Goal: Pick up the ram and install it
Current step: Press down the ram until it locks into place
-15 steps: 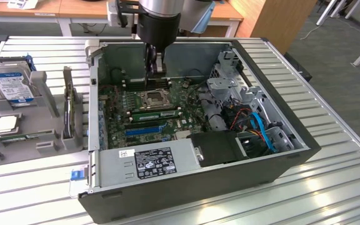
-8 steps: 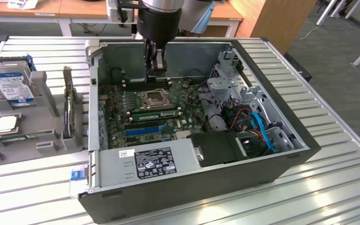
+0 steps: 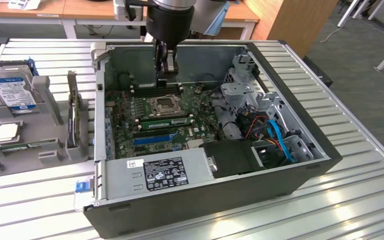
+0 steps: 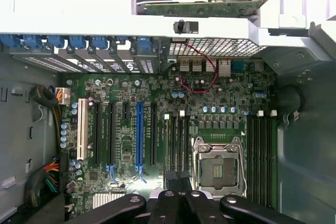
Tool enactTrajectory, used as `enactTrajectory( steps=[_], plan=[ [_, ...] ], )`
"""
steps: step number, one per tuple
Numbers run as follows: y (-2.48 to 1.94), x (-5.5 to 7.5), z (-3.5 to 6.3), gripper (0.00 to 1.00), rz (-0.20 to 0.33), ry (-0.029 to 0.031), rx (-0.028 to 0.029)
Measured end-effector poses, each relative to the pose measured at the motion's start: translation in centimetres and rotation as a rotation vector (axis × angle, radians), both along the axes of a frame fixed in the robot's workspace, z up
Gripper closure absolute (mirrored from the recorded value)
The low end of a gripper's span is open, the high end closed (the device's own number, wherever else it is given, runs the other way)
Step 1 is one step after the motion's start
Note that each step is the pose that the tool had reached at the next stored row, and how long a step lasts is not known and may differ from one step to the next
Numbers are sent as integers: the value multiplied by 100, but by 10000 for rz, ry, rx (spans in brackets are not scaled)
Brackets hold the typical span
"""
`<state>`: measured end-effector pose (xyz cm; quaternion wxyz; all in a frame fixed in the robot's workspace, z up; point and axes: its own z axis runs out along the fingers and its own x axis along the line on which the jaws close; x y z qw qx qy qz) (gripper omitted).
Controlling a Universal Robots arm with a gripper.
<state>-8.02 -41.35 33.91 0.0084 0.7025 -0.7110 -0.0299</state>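
Ram [image 3: 166, 120], as far as I can judge, is the thin green stick standing on edge in the memory slot bank [image 4: 178, 140] between the CPU socket [image 3: 164, 105] and the blue expansion slot [image 3: 155, 140]. Whether it is fully seated I cannot tell. No similar green strip sits in the bank on the far side of the socket.

The jaws [image 3: 168, 75] are pressed together and hang over the motherboard [image 4: 126, 145] inside the open computer case [image 3: 312, 165]. In the wrist view they line up with the near bank. Nothing can be made out pinched between them.

If this is the seating push, it should go straight down along the slot line, with the stick kept upright and its notch matched to the key. Force should be spread evenly so both white end latches [image 4: 167, 115] close together. A skewed push could bind one end, or slide off toward the socket, which looks uncovered.

On the exterior view's left, a grey rack [image 3: 45, 145] on the slatted worktop [image 3: 352, 200] carries a hard drive [image 3: 12, 90].
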Motion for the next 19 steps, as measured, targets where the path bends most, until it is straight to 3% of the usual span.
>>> enactTrajectory(
  steps=[19],
  plan=[
    [-3, 246, 1, 90, 0, 12, -2]
  ],
)
